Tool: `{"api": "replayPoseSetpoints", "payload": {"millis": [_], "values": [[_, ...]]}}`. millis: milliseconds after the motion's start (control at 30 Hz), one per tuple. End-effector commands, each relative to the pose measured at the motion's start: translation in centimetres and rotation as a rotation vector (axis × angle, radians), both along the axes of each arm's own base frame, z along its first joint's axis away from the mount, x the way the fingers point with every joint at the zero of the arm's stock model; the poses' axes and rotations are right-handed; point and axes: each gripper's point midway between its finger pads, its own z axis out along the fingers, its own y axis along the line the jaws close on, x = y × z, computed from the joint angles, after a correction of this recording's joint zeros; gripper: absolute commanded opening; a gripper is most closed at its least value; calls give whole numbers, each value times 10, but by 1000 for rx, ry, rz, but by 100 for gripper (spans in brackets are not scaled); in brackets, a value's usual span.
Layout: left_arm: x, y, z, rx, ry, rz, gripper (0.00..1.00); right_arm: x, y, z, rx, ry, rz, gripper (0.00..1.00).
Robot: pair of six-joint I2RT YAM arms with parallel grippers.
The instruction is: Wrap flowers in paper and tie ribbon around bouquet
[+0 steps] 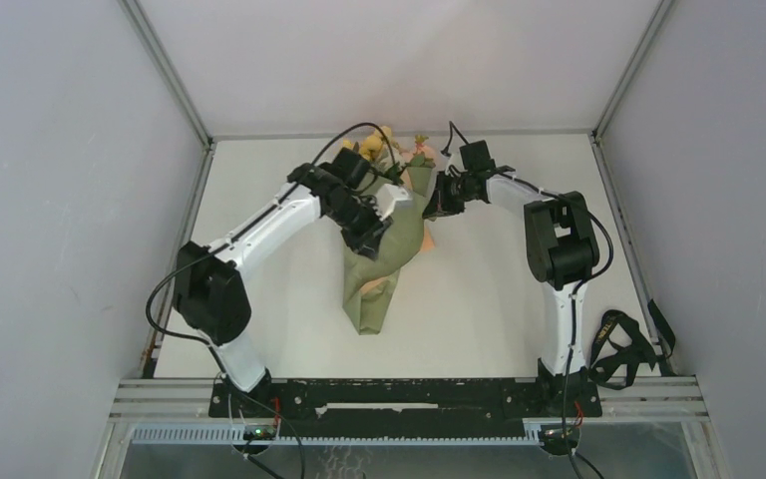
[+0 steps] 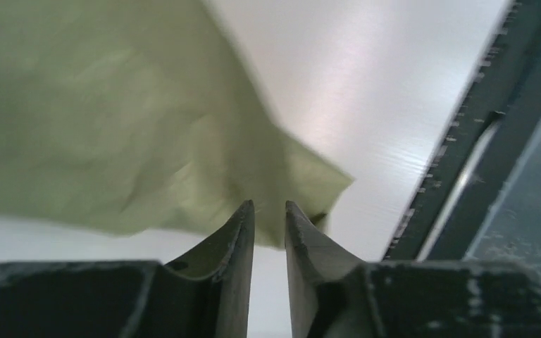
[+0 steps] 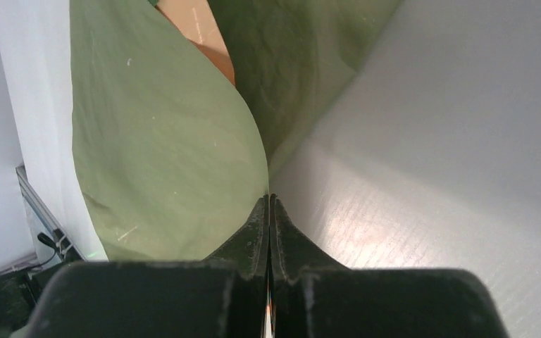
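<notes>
The bouquet (image 1: 391,249) lies mid-table, an olive-green paper (image 1: 374,299) cone with yellow and pink flowers (image 1: 391,147) sticking out at the far end. My right gripper (image 1: 437,203) is at the cone's right side. In the right wrist view the right gripper (image 3: 268,198) is shut on the paper's (image 3: 162,155) curved edge, and the peach reverse (image 3: 208,39) shows inside the fold. My left gripper (image 1: 371,244) hovers over the cone. In its own view the left gripper (image 2: 269,204) stands slightly open, crinkled paper (image 2: 113,127) beyond the tips, nothing clamped. The black ribbon (image 1: 622,347) lies looped at the near right.
White walls close in the table (image 1: 499,299) on the left, back and right. A black and metal rail (image 1: 409,394) runs along the near edge, also seen as the rail (image 2: 479,141) in the left wrist view. Black cables arc over the flowers.
</notes>
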Motion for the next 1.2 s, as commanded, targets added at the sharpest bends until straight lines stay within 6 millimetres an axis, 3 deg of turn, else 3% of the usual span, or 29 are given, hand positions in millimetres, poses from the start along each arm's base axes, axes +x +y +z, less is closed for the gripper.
{"api": "replayPoseSetpoints", "payload": {"millis": [0,67,200,467,633,700,800,900,933,967,1033,1067,1133,1167], "values": [[41,36,-29,92,-75,214,23,23,-3,16,28,-95,-58,0],[31,38,-52,180,-105,154,21,25,-1,13,36,-91,-64,0],[-11,24,-90,320,-191,-69,21,26,3,7,44,-80,-76,0],[-81,3,-135,419,-174,-330,26,23,10,5,55,-80,-90,0],[-123,-3,-126,369,-43,-424,29,21,11,4,60,-76,-97,0],[-142,-2,-106,333,32,-482,30,20,11,5,61,-76,-96,0],[-155,-6,-58,246,88,-541,31,19,12,2,60,-71,-94,0],[-150,-8,-9,117,138,-563,31,18,12,0,60,-62,-95,0],[-139,-10,-2,83,121,-539,29,18,12,-1,59,-59,-97,0],[-112,-12,-2,52,73,-466,26,17,12,-1,59,-59,-94,0],[-50,-19,-24,88,-70,-220,14,17,12,0,57,-65,-93,0],[-25,-17,-42,145,-130,-102,13,17,12,0,55,-67,-94,0],[-21,-19,-69,217,-147,-122,14,17,14,2,55,-72,-92,0],[-24,-25,-78,233,-161,-145,21,17,15,3,54,-75,-91,0]]}}
